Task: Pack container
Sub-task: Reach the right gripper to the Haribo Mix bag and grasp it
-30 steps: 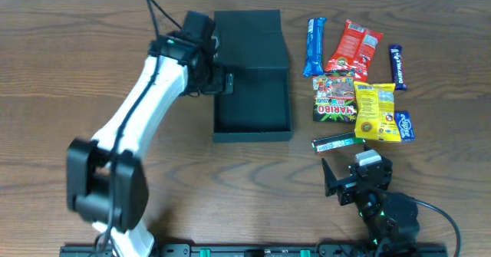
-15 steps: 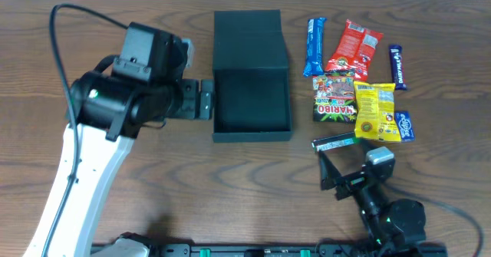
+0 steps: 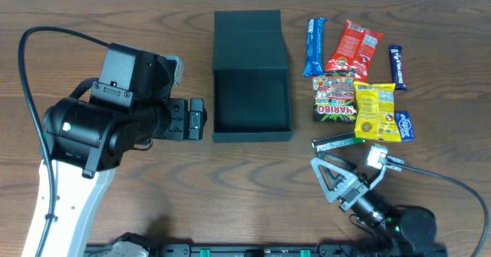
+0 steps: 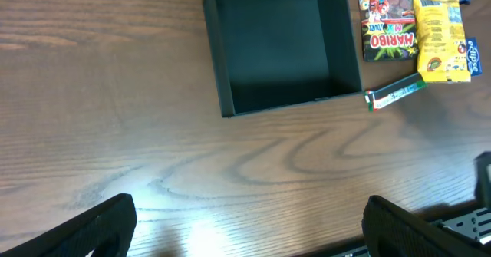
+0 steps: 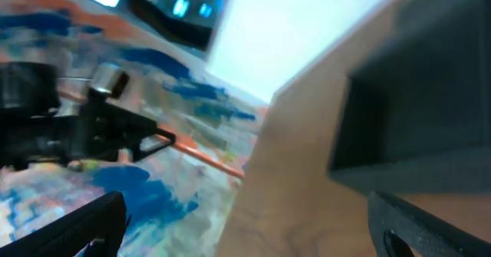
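Observation:
The dark teal container (image 3: 252,130) stands open at mid table, its flap lid (image 3: 247,28) laid back on the far side, and nothing shows inside it. In the left wrist view the container (image 4: 215,50) also looks empty. My left gripper (image 3: 199,120) is open and empty just left of the box; in its wrist view the gripper (image 4: 249,226) hovers over bare wood. My right gripper (image 3: 327,179) is open and empty near the front edge, below the snacks. Its own view is blurred; the gripper (image 5: 245,226) faces a dark box shape (image 5: 422,119).
Snack packets lie right of the box: a blue bar (image 3: 315,46), a red packet (image 3: 355,46), a dark blue bar (image 3: 397,65), a Haribo bag (image 3: 335,97), a yellow packet (image 3: 374,110), a small blue packet (image 3: 404,125) and a green gum stick (image 3: 337,142).
My left arm has drawn back from the box's left wall, leftward and toward the front. My right gripper has tilted and swung to face left.

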Tool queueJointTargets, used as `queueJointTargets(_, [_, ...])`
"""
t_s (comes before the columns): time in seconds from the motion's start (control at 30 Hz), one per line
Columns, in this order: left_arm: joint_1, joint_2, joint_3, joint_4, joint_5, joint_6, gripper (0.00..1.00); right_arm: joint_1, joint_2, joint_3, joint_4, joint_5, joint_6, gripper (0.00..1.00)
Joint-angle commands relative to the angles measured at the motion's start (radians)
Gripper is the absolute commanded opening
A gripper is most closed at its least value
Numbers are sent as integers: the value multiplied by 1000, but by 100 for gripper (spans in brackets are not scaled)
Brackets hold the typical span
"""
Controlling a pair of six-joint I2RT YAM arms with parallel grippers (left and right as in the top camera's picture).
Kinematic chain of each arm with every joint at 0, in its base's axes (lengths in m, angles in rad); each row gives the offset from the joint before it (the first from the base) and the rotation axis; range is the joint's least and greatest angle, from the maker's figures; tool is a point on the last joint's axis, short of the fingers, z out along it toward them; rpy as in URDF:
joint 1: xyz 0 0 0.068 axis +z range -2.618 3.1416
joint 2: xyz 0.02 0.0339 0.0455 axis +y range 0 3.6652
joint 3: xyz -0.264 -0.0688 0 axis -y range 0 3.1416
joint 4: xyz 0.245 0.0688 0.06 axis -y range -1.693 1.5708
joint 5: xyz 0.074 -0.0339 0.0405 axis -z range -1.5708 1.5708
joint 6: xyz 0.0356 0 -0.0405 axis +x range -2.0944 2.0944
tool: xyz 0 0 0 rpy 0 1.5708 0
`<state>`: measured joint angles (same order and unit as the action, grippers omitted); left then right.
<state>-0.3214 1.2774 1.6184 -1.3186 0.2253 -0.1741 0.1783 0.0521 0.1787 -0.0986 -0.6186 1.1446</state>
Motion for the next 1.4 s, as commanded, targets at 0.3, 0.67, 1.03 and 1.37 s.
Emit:
queueJointTargets(0.3, [5, -2, 6, 91, -26, 48, 95, -7, 833, 584, -485, 517, -680, 99])
queueJointTargets(0.67, [5, 1, 6, 159, -31, 75, 95, -6, 1530, 844, -434, 813, -821, 99])
queueJointTargets(1.03, [5, 40, 5, 142, -34, 77, 95, 59, 1764, 912, -354, 913, -914, 83])
queueJointTargets(1.37, [5, 44, 5, 141, -33, 77, 95, 61, 1796, 912, -293, 895, -933, 78])
